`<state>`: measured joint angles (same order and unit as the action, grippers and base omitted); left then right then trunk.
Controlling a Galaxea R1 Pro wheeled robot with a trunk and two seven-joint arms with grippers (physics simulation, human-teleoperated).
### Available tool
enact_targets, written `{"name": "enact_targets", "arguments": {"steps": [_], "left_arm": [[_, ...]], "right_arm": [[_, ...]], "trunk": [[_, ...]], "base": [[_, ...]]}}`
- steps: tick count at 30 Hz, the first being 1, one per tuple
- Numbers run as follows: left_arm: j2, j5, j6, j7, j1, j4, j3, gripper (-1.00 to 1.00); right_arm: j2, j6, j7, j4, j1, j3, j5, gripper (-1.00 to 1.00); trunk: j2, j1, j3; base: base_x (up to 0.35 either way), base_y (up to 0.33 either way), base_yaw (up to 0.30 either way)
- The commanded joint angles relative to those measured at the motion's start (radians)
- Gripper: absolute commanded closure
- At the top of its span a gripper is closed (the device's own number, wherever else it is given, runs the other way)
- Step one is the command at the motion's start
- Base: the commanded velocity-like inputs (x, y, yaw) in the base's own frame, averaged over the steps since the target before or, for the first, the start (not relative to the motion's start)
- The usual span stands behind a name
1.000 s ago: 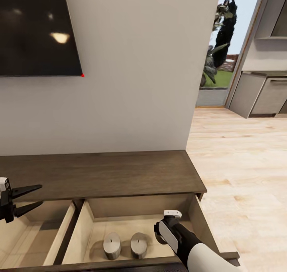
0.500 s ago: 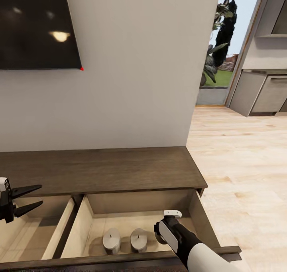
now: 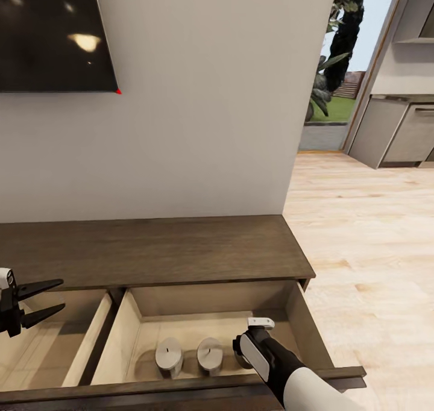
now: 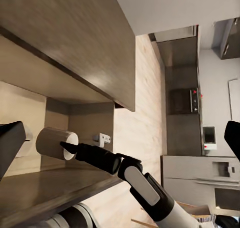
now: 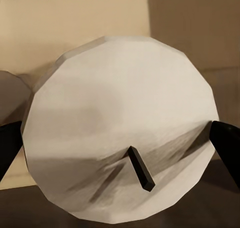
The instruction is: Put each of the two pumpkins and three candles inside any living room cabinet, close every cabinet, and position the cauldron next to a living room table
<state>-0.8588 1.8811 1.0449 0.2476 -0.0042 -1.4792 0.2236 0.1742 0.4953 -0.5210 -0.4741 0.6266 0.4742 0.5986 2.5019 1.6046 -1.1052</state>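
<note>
Two pale, faceted cylindrical candles (image 3: 169,357) with dark wicks are seen standing in the open beige-lined drawer of the dark wood cabinet (image 3: 181,251). The right claw (image 3: 246,358) is spread either side of a candle, beside the pair. The left claw (image 3: 42,302) is held apart, empty. A candle could be toppled if nudged.

Soft even light; candle (image 5: 122,133) close-up perhaps blurred.
</note>
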Motion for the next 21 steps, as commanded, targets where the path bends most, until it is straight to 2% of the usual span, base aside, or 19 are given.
{"name": "enact_targets", "arguments": {"steps": [1,3,19,20,21], "left_arm": [[0.000,-0.010,0.002,0.010,0.000,0.000,0.000,-1.00],[0.000,-0.010,0.002,0.010,0.000,0.000,0.000,-1.00],[0.000,-0.010,0.002,0.010,0.000,0.000,0.000,-1.00],[0.000,-0.010,0.002,0.010,0.000,0.000,0.000,-1.00],[0.000,-0.010,0.002,0.010,0.000,0.000,-0.001,-1.00]], "right_arm": [[-0.001,0.003,-0.008,-0.001,0.001,0.007,0.009,1.00],[-0.001,0.003,-0.008,-0.001,0.001,0.007,0.009,1.00],[-0.001,0.003,-0.008,-0.001,0.001,0.007,0.009,1.00],[-0.001,0.003,-0.008,-0.001,0.001,0.007,0.009,-1.00],[-0.001,0.003,-0.008,-0.001,0.001,0.007,0.009,-1.00]], "trunk": [[0.001,0.000,-0.005],[0.001,0.001,-0.012],[0.001,0.001,-0.012],[0.001,0.001,-0.012],[0.001,0.001,-0.012]], "base": [[0.000,0.000,0.000],[0.000,0.000,0.000],[0.000,0.000,0.000],[0.000,0.000,0.000],[0.000,0.000,0.000]]}}
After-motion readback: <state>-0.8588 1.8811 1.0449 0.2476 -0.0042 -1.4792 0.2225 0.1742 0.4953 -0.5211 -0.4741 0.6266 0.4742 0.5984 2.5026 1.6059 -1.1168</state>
